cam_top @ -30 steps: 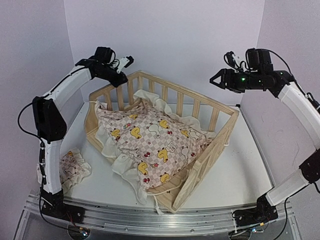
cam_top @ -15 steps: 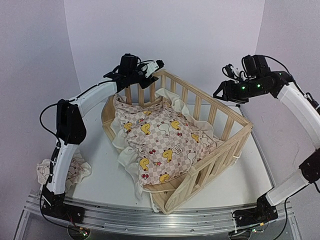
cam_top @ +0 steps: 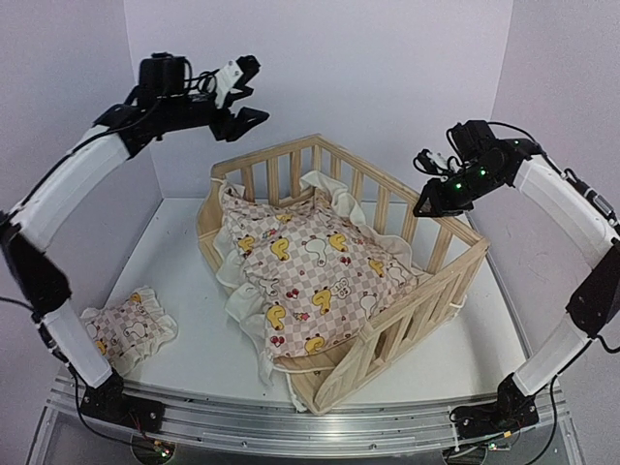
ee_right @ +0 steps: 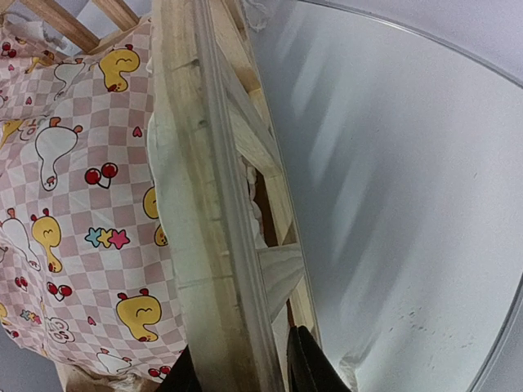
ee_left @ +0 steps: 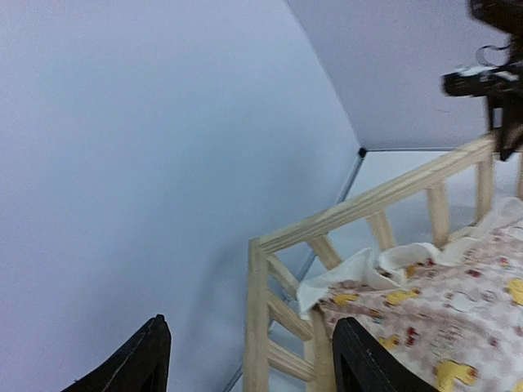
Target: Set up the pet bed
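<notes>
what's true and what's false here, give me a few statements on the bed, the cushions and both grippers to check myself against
1. The left gripper is clamped on the wooden frame. False: it hangs open in the air above the frame's back corner, holding nothing.
2. The large cushion lies inside the frame. True.
3. A small matching pillow is tucked under the large cushion. False: it lies on the table outside the frame, near the left arm's base.
4. The right gripper has its fingers on either side of the frame's top rail. True.
5. The frame is lying flat on its side. False: it stands upright with its slatted rails up.
</notes>
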You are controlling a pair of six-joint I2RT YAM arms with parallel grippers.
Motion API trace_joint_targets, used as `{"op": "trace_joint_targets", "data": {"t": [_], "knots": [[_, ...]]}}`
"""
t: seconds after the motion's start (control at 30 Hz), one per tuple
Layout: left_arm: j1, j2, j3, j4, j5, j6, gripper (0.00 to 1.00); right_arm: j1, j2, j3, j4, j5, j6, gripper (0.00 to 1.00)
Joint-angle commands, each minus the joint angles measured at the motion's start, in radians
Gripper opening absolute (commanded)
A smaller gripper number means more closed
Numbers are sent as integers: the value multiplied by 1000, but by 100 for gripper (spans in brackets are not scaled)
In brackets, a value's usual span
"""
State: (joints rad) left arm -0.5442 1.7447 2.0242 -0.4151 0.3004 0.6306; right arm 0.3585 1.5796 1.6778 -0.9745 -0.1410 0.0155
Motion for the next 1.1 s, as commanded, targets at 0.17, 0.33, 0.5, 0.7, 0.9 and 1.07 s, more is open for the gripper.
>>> {"op": "trace_joint_targets", "data": {"t": [0.17,0.33,0.5,0.7,0.9,1.07], "knots": [[-6,-438,-573,-168,442,-5,61,20,29,-21,34,137,323,0],[-34,-444,-655,-250,513,77,54,20,-84,-193,232,314,512,0],[-196,-406,-649,-411,498,236,53,24,-104,-288,378,411,615,0],[-309,-396,-714,-551,524,328,52,54,-81,-270,446,325,596,0],[-312,-423,-889,-401,385,400,50,54,-131,-257,447,138,495,20],[-302,-372,-943,-297,292,414,49,54,-193,-227,444,37,445,29]]}}
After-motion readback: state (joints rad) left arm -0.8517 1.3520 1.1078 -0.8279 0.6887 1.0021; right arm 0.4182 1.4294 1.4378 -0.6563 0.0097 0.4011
